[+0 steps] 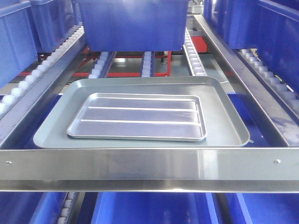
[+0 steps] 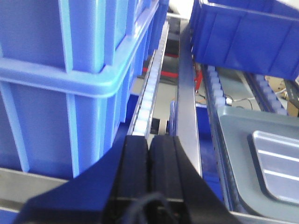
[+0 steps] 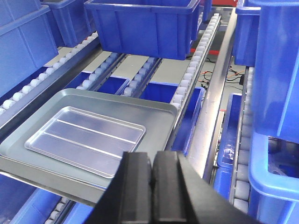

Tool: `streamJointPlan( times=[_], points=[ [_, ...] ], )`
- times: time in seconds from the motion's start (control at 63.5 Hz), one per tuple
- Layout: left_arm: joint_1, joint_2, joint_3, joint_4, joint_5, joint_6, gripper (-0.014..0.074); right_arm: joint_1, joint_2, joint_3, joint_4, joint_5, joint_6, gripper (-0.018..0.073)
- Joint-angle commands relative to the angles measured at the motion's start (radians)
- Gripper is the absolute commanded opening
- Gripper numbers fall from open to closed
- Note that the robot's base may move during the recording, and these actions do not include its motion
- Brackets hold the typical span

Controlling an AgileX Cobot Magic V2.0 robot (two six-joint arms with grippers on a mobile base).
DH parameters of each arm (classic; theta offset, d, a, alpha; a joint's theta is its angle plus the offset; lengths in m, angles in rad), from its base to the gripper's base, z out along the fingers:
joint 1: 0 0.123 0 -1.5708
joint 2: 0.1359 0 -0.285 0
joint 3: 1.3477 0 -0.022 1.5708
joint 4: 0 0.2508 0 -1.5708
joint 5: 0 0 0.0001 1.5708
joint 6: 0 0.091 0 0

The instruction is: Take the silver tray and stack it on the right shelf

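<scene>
Both grippers, left gripper point(image 2: 148, 154) and right gripper point(image 3: 152, 172), are clenched empty; the silver tray point(image 3: 85, 138) lies ahead-left of the right one inside the grey tray point(image 3: 156, 117) (likely light, stiff, slippery), best pinched at its low rim.

The silver tray point(image 1: 140, 116) lies flat, shiny, with two long ridges across its floor (rounded corners, low rim). It sits on the middle shelf point(image 1: 145, 163), behind the steel front bar with end screws.
</scene>
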Motion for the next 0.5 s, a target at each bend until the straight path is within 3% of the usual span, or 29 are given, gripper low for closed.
streamJointPlan(
  times=[0.0, 0.488],
  points=[
    [0.000, -0.015, 0.018, -0.009, -0.105, 0.001, -0.0092, -0.003, 0.013, -0.026, -0.016, -0.085, -0.008, 0.0049],
    [0.000, -0.015, 0.018, -0.009, -0.105, 0.001, -0.0092, -0.003, 0.013, -0.026, -0.016, -0.085, -0.008, 0.0049]
  ],
)
